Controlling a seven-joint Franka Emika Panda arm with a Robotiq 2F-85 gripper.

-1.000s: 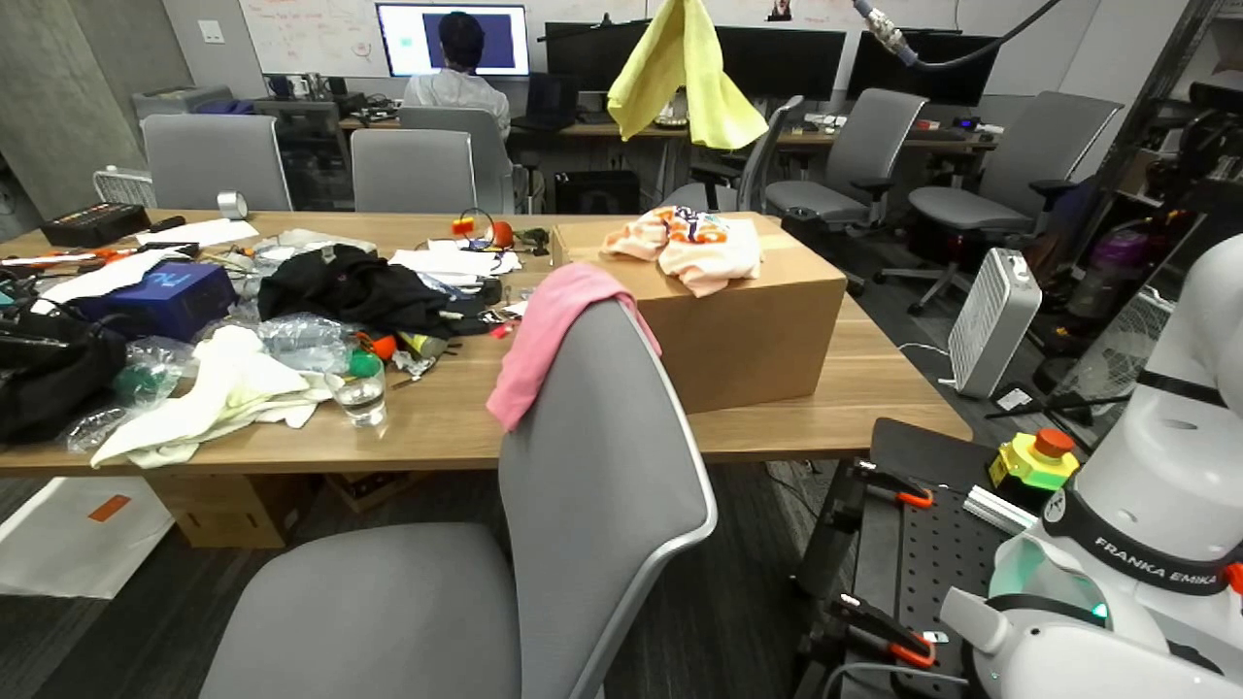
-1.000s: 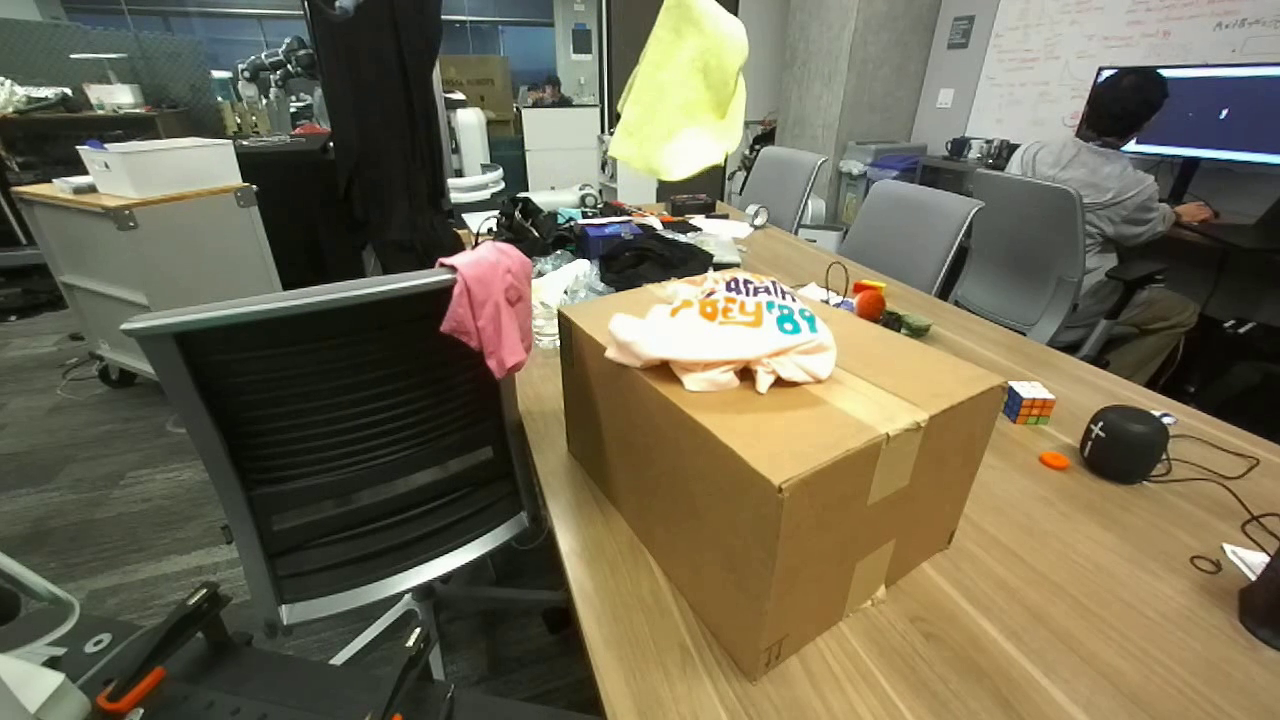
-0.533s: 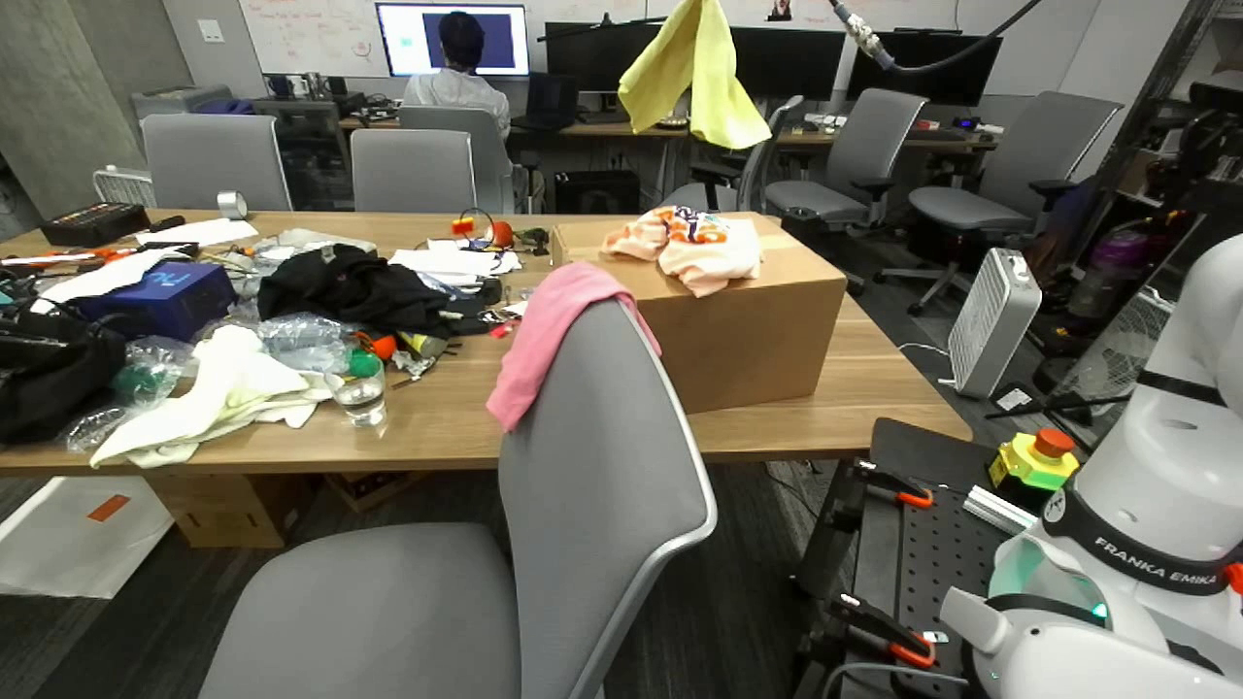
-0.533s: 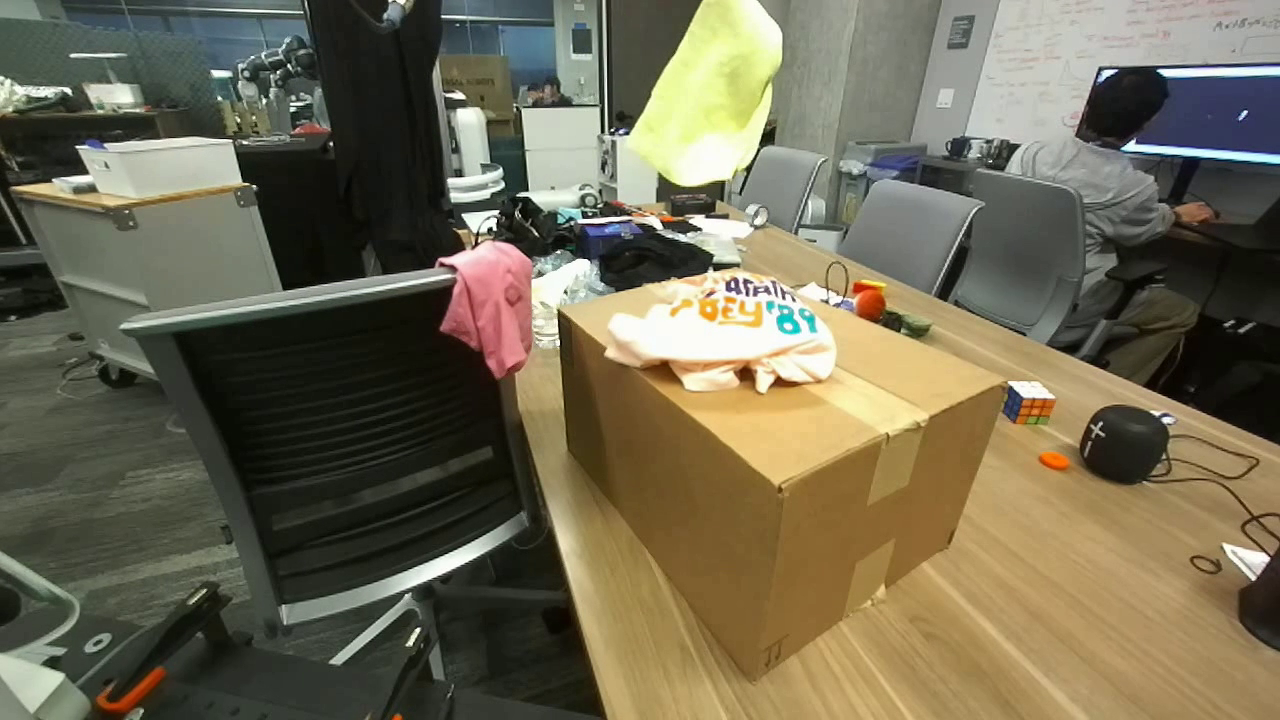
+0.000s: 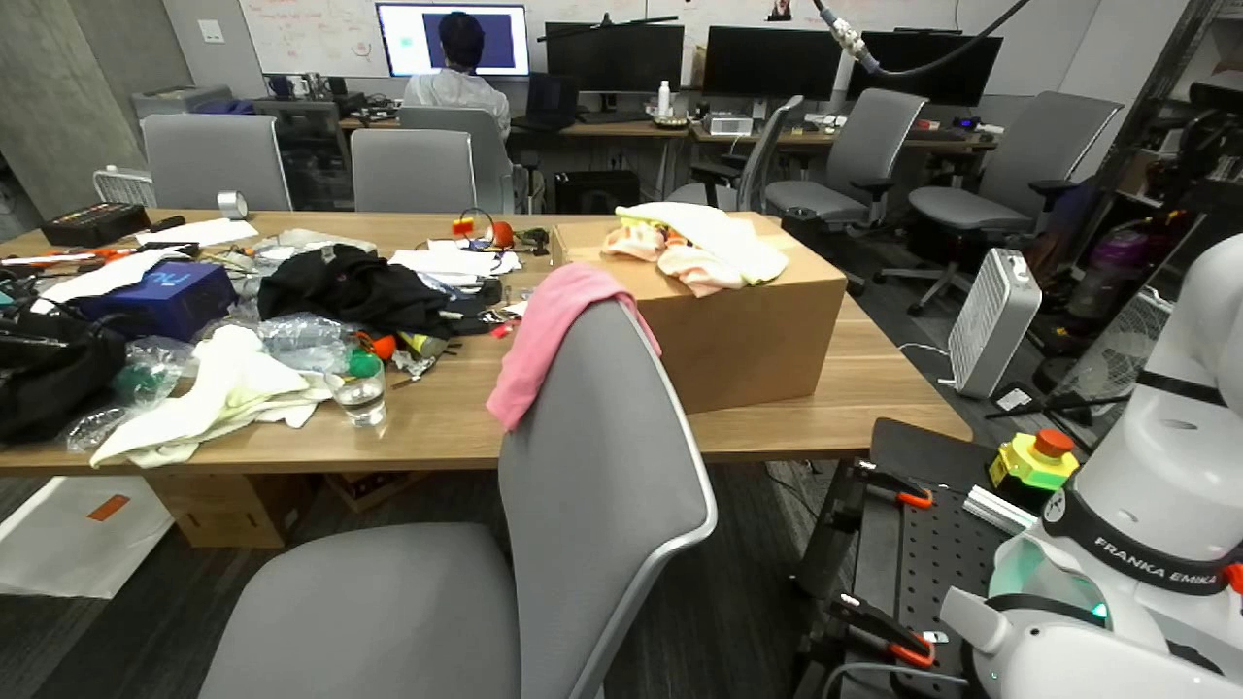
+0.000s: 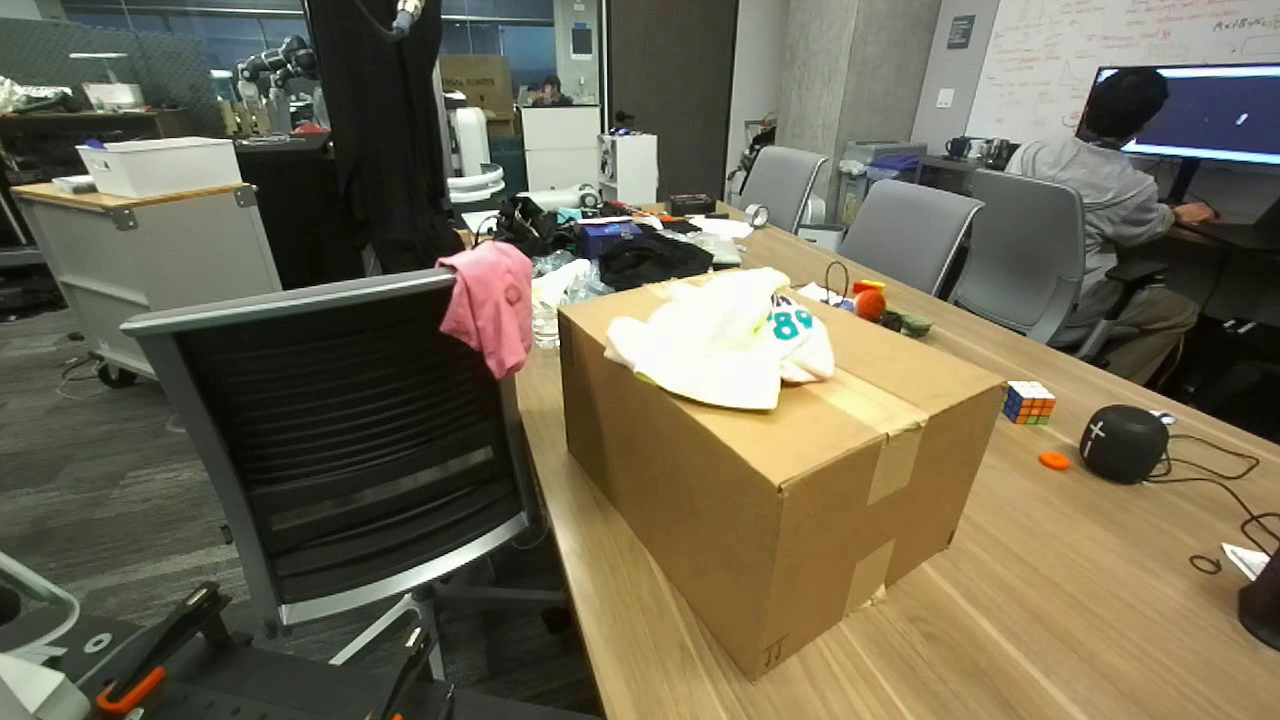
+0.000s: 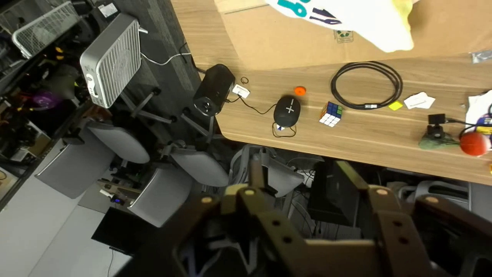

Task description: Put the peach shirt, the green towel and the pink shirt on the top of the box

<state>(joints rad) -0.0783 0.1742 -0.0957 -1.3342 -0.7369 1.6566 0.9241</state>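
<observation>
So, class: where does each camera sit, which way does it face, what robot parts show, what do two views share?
Exterior view: near the chair, facing across the table toward the monitors; part of the arm shows at right.
Exterior view: raised near the robot's stand, facing along the table over the box; stand and perhaps arm at lower left.
Wrist view: behind the open gripper, which shows blurred; facing down and outward past the box.
Both exterior views share the box, chair and pink shirt.

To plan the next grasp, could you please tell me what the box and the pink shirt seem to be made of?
Box: likely matte tan cardboard, judging by its taped seam. Pink shirt: soft matte fabric, draping limply over the chair back; fiber unclear.
</observation>
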